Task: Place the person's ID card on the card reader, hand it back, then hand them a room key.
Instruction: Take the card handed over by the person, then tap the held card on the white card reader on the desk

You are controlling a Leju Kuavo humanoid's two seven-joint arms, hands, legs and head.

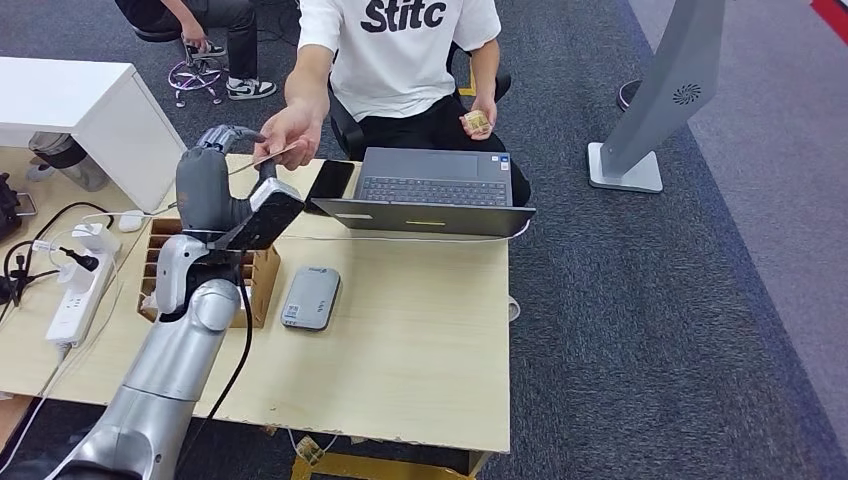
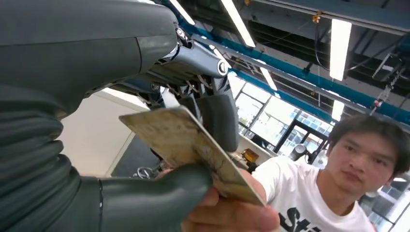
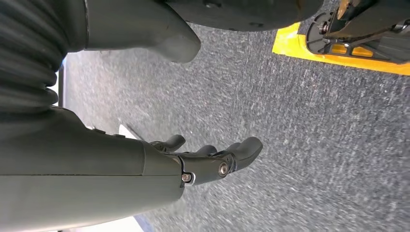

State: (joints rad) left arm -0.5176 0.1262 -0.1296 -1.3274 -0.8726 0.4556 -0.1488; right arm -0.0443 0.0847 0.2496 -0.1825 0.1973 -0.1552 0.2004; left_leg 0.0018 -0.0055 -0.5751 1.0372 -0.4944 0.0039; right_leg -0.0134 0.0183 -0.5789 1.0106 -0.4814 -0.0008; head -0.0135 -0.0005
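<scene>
The left hand (image 1: pixel 222 150) was raised over the far edge of the bench (image 1: pixel 420 330), its thumb and fingers (image 2: pixel 220 121) pinching the ID card (image 2: pixel 188 142). The person's hand (image 1: pixel 285 132) gripped the same card at its other end. The card reader (image 1: pixel 310 297) lay on the bench beside the wooden slotted box (image 1: pixel 258 285). The right hand (image 3: pixel 203 162) hung over grey carpet, fingers loosely apart, holding nothing

Right hand (image 3: pixel 193 159) hangs empty, fingers apart, over grey carpet (image 3: pixel 300 145)
</scene>
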